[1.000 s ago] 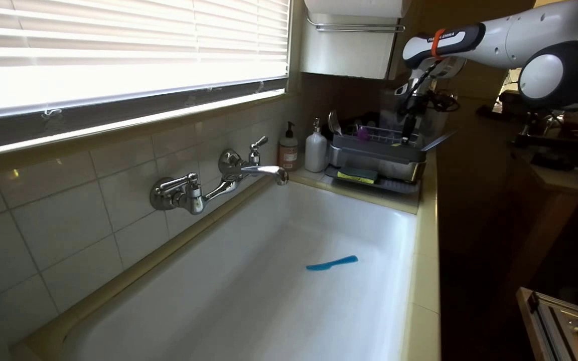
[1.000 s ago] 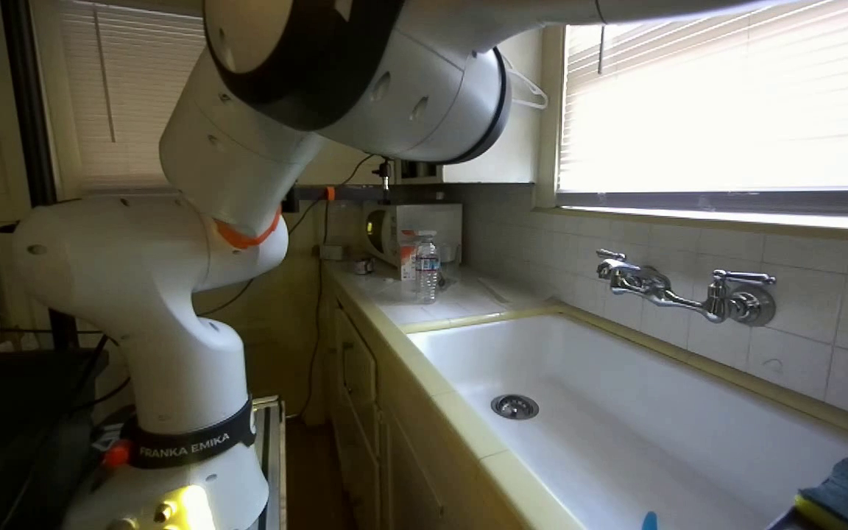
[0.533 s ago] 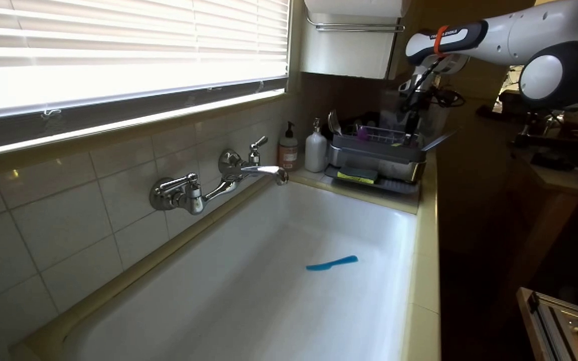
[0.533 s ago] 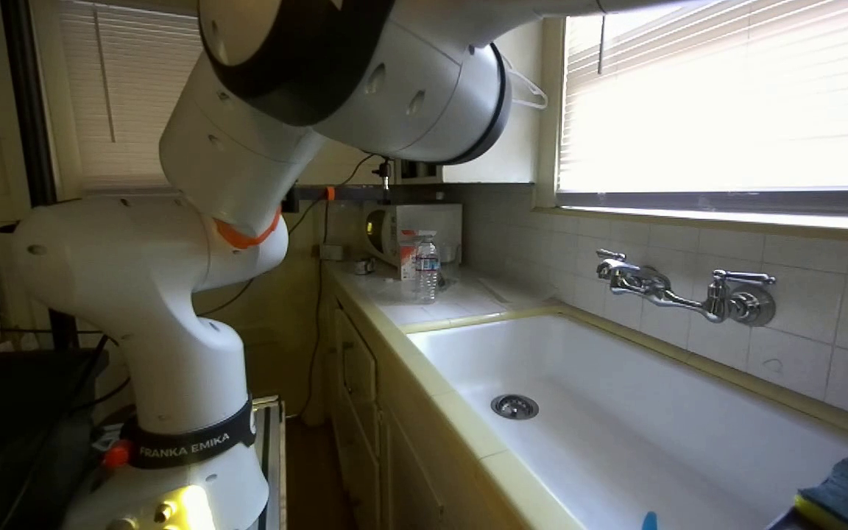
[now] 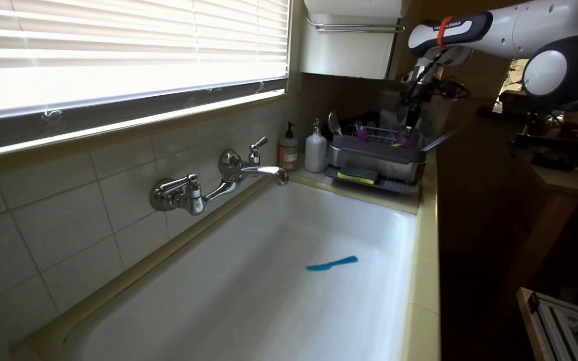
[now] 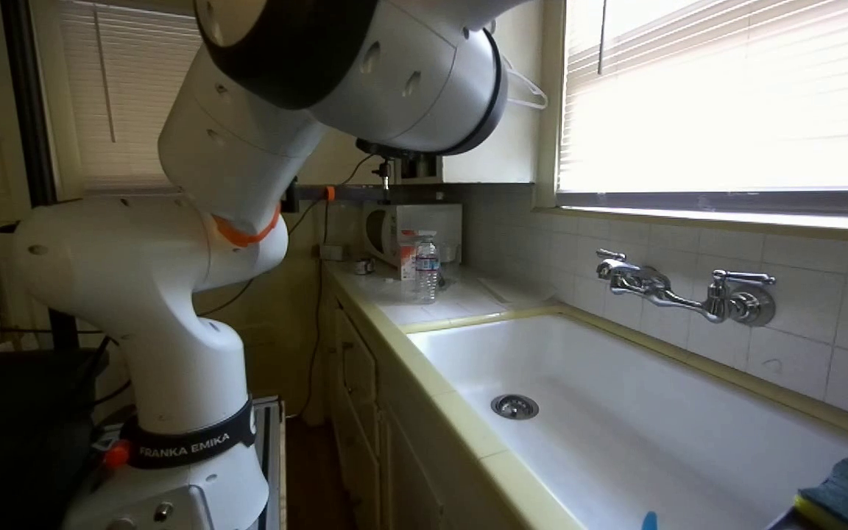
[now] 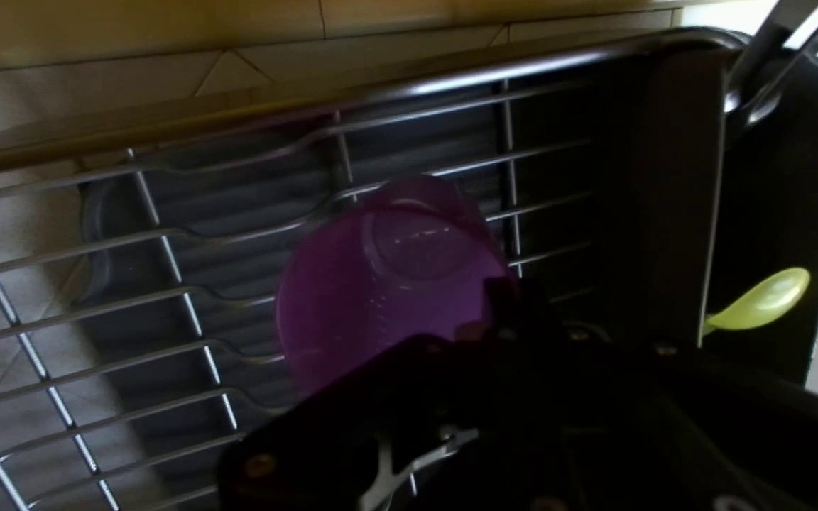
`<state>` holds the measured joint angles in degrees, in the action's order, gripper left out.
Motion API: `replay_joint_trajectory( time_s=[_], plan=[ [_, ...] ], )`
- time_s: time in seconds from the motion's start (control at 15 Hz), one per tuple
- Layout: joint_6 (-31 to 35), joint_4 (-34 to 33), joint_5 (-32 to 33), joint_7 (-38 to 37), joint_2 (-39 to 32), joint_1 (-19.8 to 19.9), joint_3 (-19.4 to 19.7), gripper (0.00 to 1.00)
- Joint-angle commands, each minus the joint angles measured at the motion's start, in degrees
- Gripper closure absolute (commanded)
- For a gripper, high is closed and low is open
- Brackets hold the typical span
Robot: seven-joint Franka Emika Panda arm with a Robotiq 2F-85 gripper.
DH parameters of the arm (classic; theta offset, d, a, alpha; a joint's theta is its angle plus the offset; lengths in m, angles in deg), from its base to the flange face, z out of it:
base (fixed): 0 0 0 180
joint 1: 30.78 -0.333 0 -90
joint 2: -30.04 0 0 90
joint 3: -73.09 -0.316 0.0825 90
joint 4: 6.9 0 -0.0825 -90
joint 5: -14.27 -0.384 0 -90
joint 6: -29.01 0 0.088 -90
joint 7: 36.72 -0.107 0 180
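Stretching left of my jaws in the wrist view is a silvery metal wire rack [image 7: 183,292], above a dark grey ribbed tray [image 7: 238,202]. Next comes a translucent purple plastic cup [image 7: 388,305], over the wires; whether its base touches them I cannot tell. Only this view looks down into its round mouth. My gripper [image 7: 514,301] is clenched on the cup's rim. Right of the jaws are a yellow-green plastic spoon [image 7: 764,301] and, farther up, two slim metal utensils [image 7: 767,53]. An exterior view, where the cup is just a purple patch under my jaws, adds things to their left: a chrome wall-mounted faucet [image 5: 230,185], a white pump bottle [image 5: 315,153] and, well below my jaws, a blue plastic knife [image 5: 331,263] lying in a white sink [image 5: 219,301]. Only an exterior view shows the round metal drain [image 6: 514,406], well apart from me.
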<state>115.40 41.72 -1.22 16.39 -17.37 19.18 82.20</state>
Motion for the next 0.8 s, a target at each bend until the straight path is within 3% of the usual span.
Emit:
replay_joint_trajectory(
  time_s=[0.0,0.47,0.73],
  plan=[
    [2.6,2.4,0.7,-1.2,3.3,-0.9,0.8,0.99],
    [7.8,8.5,1.8,-1.4,9.6,-3.1,1.7,0.99],
    [12.4,16.6,3.6,-1.8,14.6,-5.3,2.6,0.99]
  ],
)
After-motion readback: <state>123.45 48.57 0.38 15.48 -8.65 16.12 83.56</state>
